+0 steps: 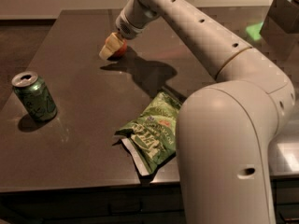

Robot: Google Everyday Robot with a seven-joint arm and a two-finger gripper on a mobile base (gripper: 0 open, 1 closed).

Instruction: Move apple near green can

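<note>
The apple (121,50) shows as a small red patch between the pale fingers of my gripper (112,46), somewhat left of centre on the dark table (79,41). The gripper is still mostly open and is closing around the apple on the table, with its shadow underneath. Most of the apple is hidden by the fingers. The green can (35,97) stands upright near the table's left edge, well to the front left of the gripper and apart from it.
A crinkled green chip bag (152,134) lies near the table's front edge, right of the can. My large pale arm (224,125) fills the right side. A grey box (280,17) stands at the back right.
</note>
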